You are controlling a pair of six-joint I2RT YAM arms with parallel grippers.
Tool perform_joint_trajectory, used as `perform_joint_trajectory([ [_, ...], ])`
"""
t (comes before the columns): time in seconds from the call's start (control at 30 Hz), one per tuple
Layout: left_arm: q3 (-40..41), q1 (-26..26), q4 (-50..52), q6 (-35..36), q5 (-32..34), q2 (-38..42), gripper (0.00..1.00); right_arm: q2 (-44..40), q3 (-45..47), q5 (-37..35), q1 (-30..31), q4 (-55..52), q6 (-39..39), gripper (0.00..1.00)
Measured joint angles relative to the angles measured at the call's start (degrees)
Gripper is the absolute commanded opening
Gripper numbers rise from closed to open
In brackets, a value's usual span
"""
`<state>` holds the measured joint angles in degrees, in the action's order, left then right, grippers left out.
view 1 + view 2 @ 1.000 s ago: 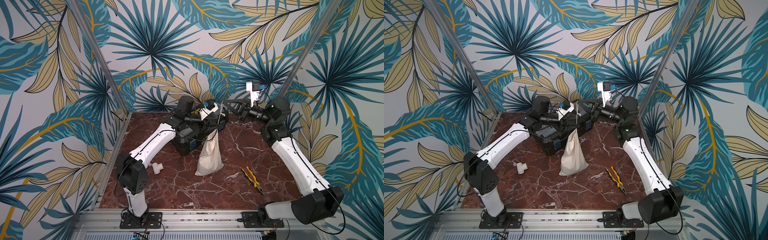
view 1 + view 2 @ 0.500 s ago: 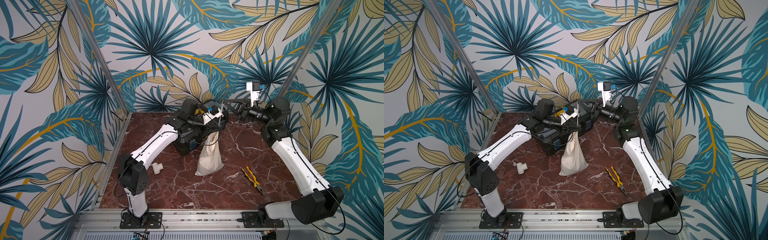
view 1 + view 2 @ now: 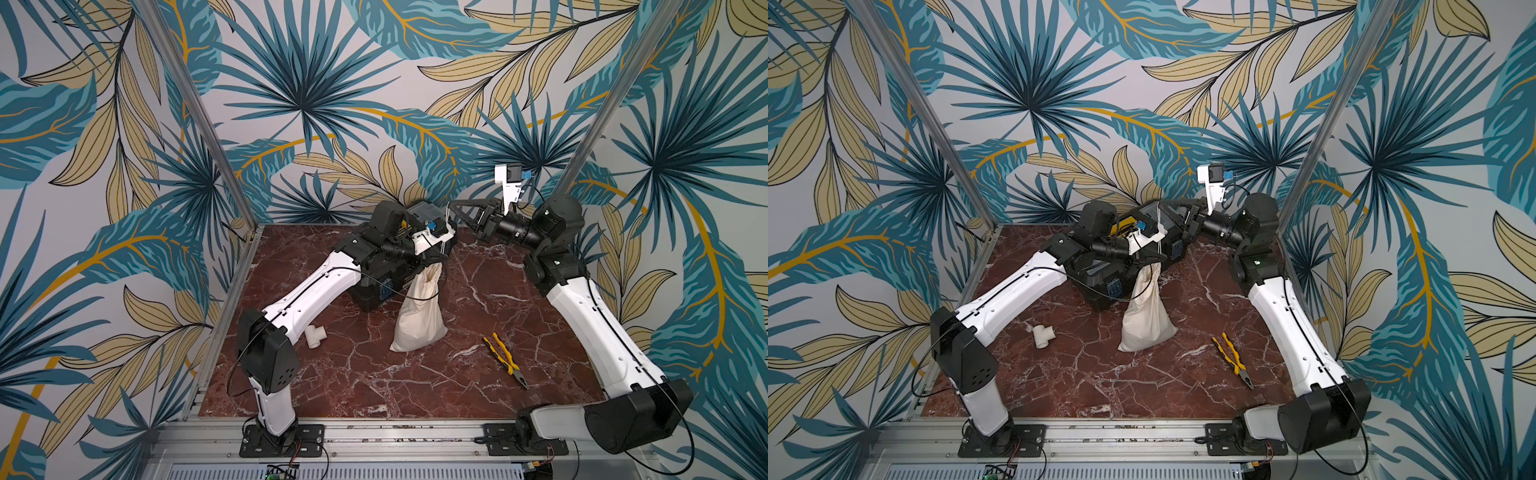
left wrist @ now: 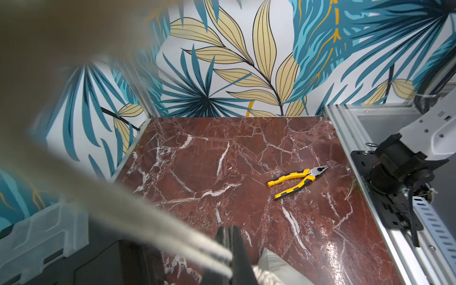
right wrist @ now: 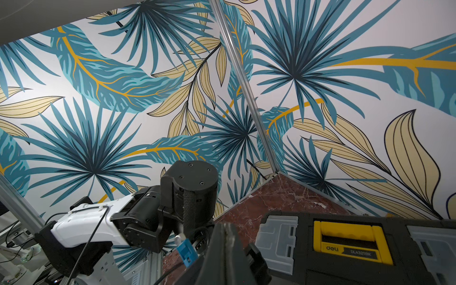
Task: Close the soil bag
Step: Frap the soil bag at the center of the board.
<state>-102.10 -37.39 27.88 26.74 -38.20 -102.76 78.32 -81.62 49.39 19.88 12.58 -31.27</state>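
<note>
Left claw [image 4: 230,243], right claw [image 5: 225,237]: both pinched closed, close together.

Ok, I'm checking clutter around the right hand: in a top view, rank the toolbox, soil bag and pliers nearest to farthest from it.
1. toolbox, beside the right hand, at the back.
2. soil bag, mid-table.
3. pliers, front, right side.

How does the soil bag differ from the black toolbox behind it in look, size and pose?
The soil bag is soft cream cloth; the toolbox is hard black plastic with a yellow handle. The soil bag is smaller than the toolbox. The soil bag stands tall and narrow, its gathered mouth held up by the cord; the toolbox sits low and broad. Both rest on the red marble table.
</note>
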Motion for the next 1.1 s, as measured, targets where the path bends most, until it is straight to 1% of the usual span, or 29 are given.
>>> perform_joint_trajectory([
  [0.23,4.7,-3.34,0.07,2.67,10.95,5.16,0.0,-1.27,-0.04,-4.94,-0.37,-4.39,1.27,0.0],
  [0.37,9.01,-4.92,-2.49,4.24,17.64,8.48,0.01,-2.43,-0.04,-7.41,-0.39,-7.15,1.62,0.0],
  [0.5,11.58,-6.51,-4.2,5.51,22.45,10.34,0.01,-2.69,-0.46,-9.27,-0.39,-9.84,1.7,0.0],
  [0.67,12.28,-6.82,-4.66,5.86,24.9,10.58,0.07,-2.69,-1.46,-10.43,-0.39,-12.15,1.49,0.0],
  [0.9,12.87,-6.95,-4.9,5.81,24.96,10.62,0.07,-2.69,-1.55,-11.91,-0.39,-13.22,1.44,0.0],
  [1.1,13.51,-8.17,-5.16,5.81,25.49,10.62,0.07,-2.69,-1.55,-12.13,-1.16,-15.1,1.44,0.0],
])
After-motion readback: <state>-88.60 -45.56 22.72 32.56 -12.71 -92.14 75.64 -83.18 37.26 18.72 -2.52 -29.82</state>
